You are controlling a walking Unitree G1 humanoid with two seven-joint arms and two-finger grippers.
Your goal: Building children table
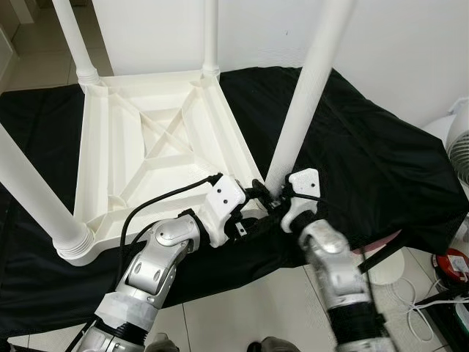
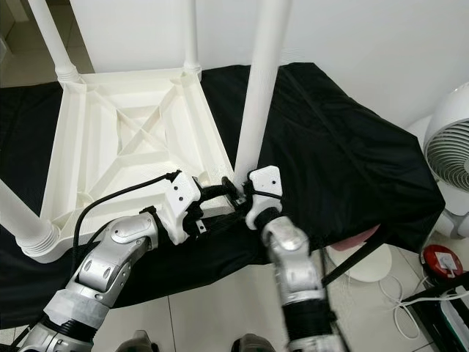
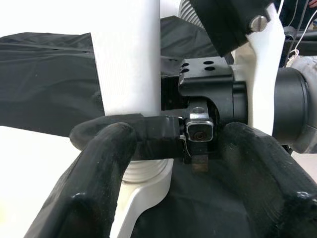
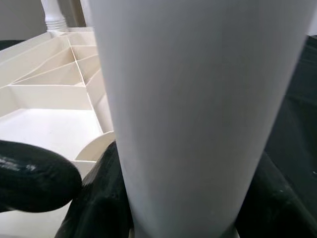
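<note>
A white plastic children's table (image 1: 157, 139) lies upside down on a black cloth (image 1: 366, 161). Its near right leg (image 1: 304, 95) stands upright in its corner socket. My right gripper (image 1: 277, 198) is shut on the base of this leg; in the right wrist view the leg (image 4: 198, 99) rises between black fingers (image 4: 34, 173). My left gripper (image 1: 256, 192) sits just left of the same corner, open. Its wide-apart fingers (image 3: 99, 168) straddle the right gripper's finger beside the leg (image 3: 129, 59).
Three more legs stand up: far left (image 1: 73, 37), far right (image 1: 210, 33) and near left (image 1: 29, 191). A white wall is behind. A white fan (image 2: 451, 154), cables and a red object (image 1: 451, 264) lie on the tiled floor at the right.
</note>
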